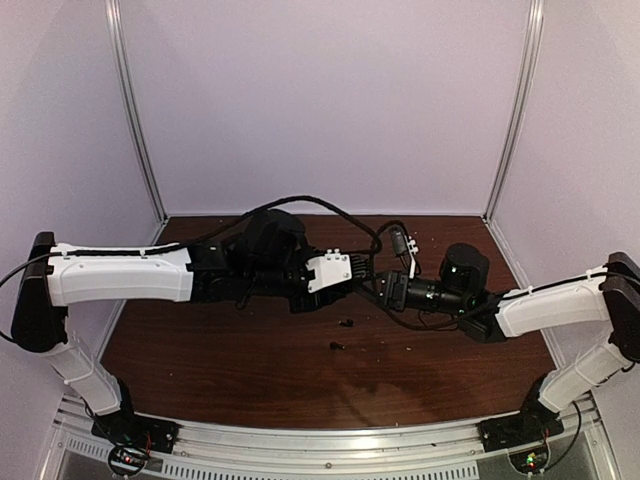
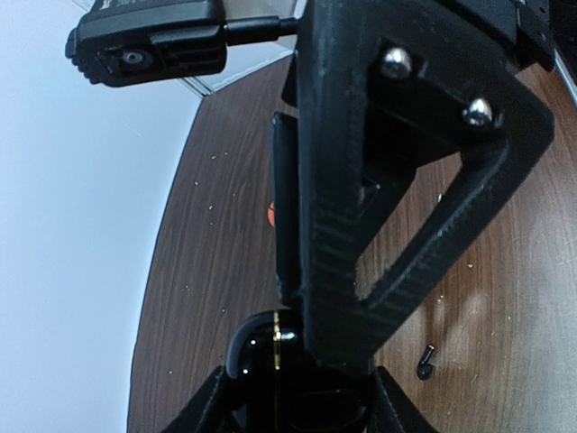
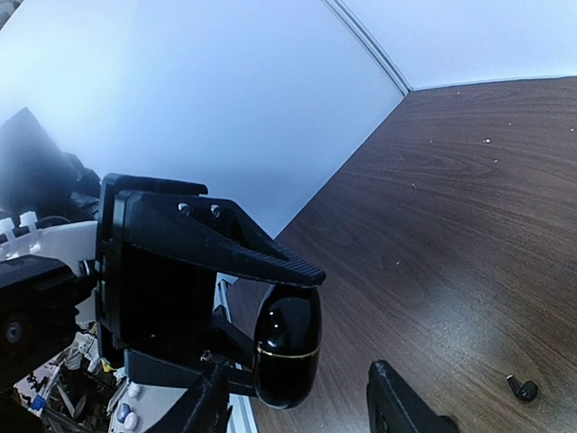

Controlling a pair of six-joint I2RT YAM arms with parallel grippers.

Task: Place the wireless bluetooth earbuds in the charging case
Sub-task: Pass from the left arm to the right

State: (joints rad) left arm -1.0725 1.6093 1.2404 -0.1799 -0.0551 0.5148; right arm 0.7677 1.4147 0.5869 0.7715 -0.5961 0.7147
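Dark wood-grain surface (image 1: pixel 230 350), flecked with pale crumbs, boxed in by plain pale walls (image 1: pixel 320 100) with metal strips at the corners. Meeting tip to tip above the middle of the wood: the left end effector (image 1: pixel 358 276) and the right end effector (image 1: pixel 385 285).

On the left, closed on the charging case (image 3: pixel 288 347), a glossy black rounded shell with a thin gold seam. Pinched between one ribbed finger above and one below, and held up off the wood.

On the right, fingers parted and set to either side of that same case. Bare wood showing between the shell and one finger; cannot tell whether the other finger touches.

Loose on the wood, a black earbud (image 2: pixel 425 361), stem visible, apart from the case and outside both grips. From above, only a tiny dark fleck just toward the near edge from the meeting point. Just beside it, a second dark speck (image 1: pixel 337 346), too small to name.

Peeping from behind a black finger in the left wrist view, a small red spot (image 2: pixel 271 214), too hidden to name.
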